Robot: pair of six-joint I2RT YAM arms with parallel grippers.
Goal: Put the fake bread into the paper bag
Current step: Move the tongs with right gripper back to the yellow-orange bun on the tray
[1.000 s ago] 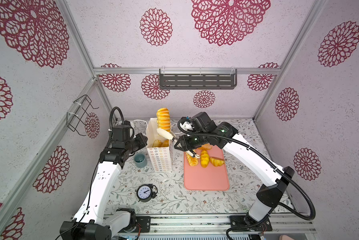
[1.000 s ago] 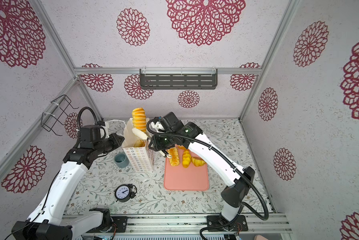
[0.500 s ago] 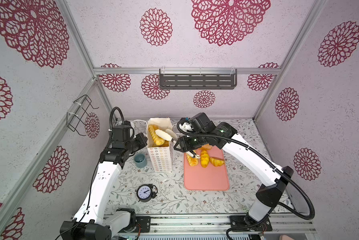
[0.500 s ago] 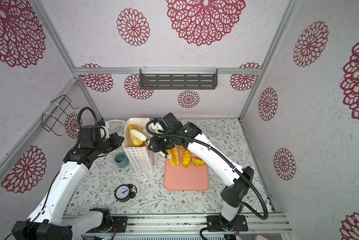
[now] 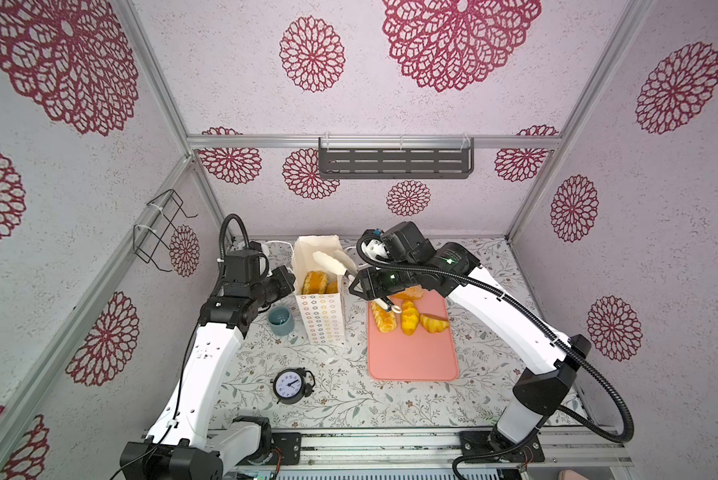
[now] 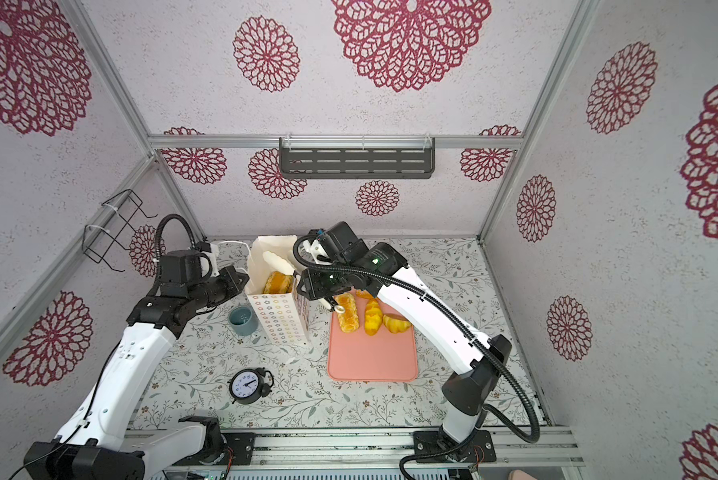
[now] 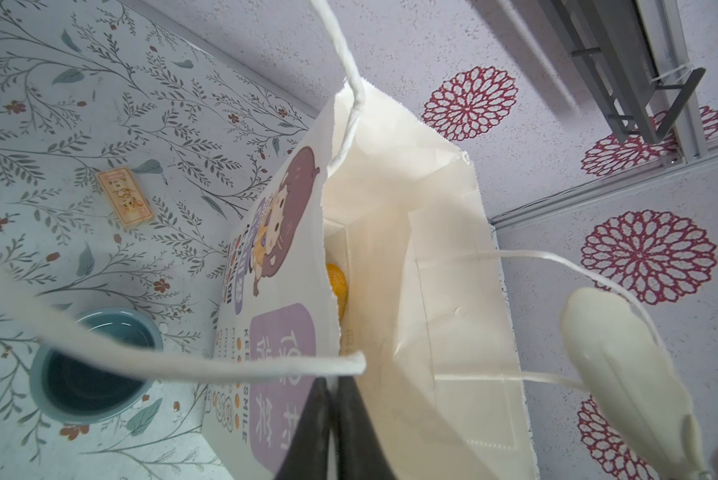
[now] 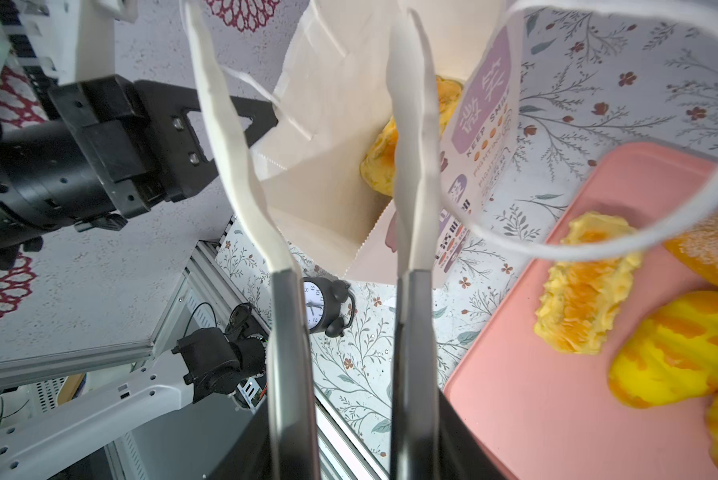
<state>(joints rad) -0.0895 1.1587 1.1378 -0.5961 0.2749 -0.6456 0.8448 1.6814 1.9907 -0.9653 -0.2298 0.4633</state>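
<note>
The white paper bag (image 5: 324, 320) (image 6: 282, 320) (image 7: 453, 291) (image 8: 328, 104) stands upright with its mouth open. Fake bread (image 5: 313, 282) (image 6: 278, 282) (image 7: 335, 282) (image 8: 380, 166) lies inside it. More loaves rest on the pink board: a ridged one (image 5: 382, 318) (image 8: 586, 286), a yellow roll (image 5: 408, 318) (image 8: 673, 349) and a small one (image 5: 432, 324). My left gripper (image 5: 288, 276) (image 7: 334, 386) is shut on the bag's left rim. My right gripper (image 5: 380, 297) (image 8: 351, 436) grips white tongs (image 5: 330, 264) (image 8: 224, 137). Their blades are spread over the bag's mouth with nothing between them.
A teal cup (image 5: 280, 321) stands left of the bag and an alarm clock (image 5: 289, 385) sits nearer the front. A small tan block (image 7: 125, 197) lies behind the cup. The pink board (image 5: 413, 353) lies right of the bag. One bag handle (image 8: 598, 249) loops past the tongs.
A ridged loaf that stood above the bag's mouth in the tongs has dropped inside. The tong blades have spread apart. The left arm has kept its place.
</note>
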